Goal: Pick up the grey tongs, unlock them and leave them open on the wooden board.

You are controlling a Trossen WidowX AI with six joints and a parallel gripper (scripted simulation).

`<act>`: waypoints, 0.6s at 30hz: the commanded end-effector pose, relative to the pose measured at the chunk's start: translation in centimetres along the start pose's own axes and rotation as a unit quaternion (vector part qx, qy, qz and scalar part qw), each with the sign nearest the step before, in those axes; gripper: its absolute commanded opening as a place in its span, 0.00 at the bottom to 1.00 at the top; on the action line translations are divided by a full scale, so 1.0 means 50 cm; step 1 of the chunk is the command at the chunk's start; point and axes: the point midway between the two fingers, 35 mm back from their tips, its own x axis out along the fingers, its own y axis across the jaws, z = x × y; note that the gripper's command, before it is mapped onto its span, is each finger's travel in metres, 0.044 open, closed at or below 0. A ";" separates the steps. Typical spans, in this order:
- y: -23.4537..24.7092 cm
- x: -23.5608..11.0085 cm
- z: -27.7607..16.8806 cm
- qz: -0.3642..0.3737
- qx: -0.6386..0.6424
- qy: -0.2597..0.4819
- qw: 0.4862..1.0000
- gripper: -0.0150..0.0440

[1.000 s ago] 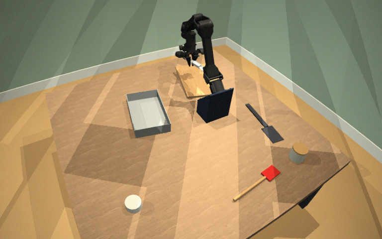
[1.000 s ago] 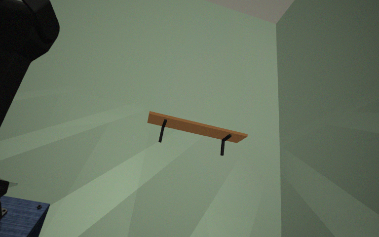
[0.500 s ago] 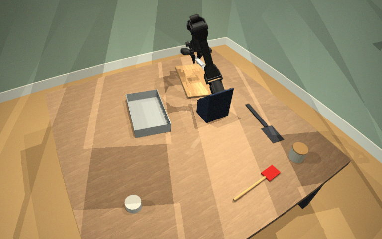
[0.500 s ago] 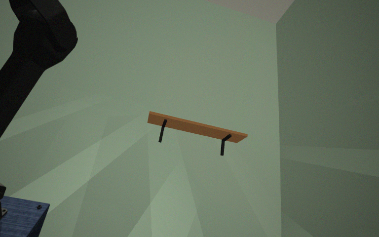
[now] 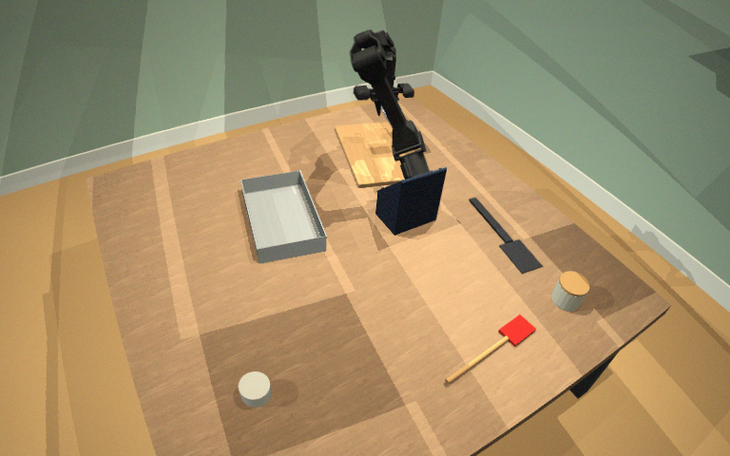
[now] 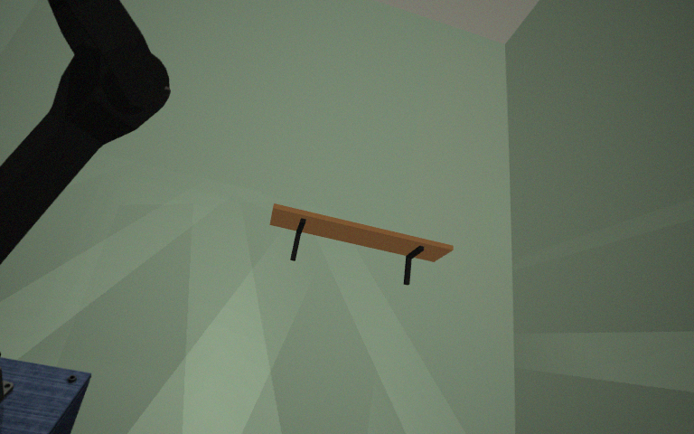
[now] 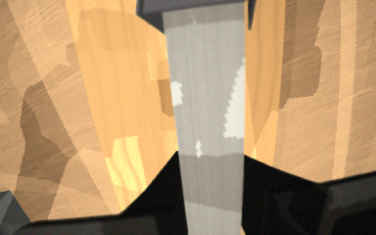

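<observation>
In the wrist view my gripper (image 7: pixel 200 155) is shut on the grey tongs (image 7: pixel 206 73). The tongs show as one long flat grey strip running away from the fingers. I cannot tell from this view whether their arms are apart. The light wooden board (image 7: pixel 113 98) (image 5: pixel 366 161) lies below them. In the top view my arm (image 5: pixel 400 128) is folded high over the board and hides the gripper and the tongs. The grey roasting tin (image 5: pixel 290 250) stands empty, left of the board.
The dark blue base box (image 5: pixel 412 201) (image 6: pixel 35 399) stands in front of the board. A black spatula (image 5: pixel 503 237), a jar with a wooden lid (image 5: pixel 570 290), a red spatula (image 5: pixel 516 329) and a white cylinder (image 5: pixel 254 389) lie on the table. A wall shelf (image 6: pixel 358 232) shows in the exterior view.
</observation>
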 end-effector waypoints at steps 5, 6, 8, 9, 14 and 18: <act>-0.010 -0.015 0.000 -0.004 0.004 -0.021 1.000 0.00; -0.010 -0.015 0.000 -0.004 0.004 -0.021 1.000 0.00; -0.010 -0.015 0.000 -0.004 0.004 -0.021 1.000 0.00; -0.010 -0.015 0.000 -0.004 0.004 -0.021 1.000 0.00; -0.015 -0.019 0.006 -0.008 0.021 -0.055 0.998 0.00; -0.023 -0.027 0.014 -0.011 0.043 -0.109 0.993 0.00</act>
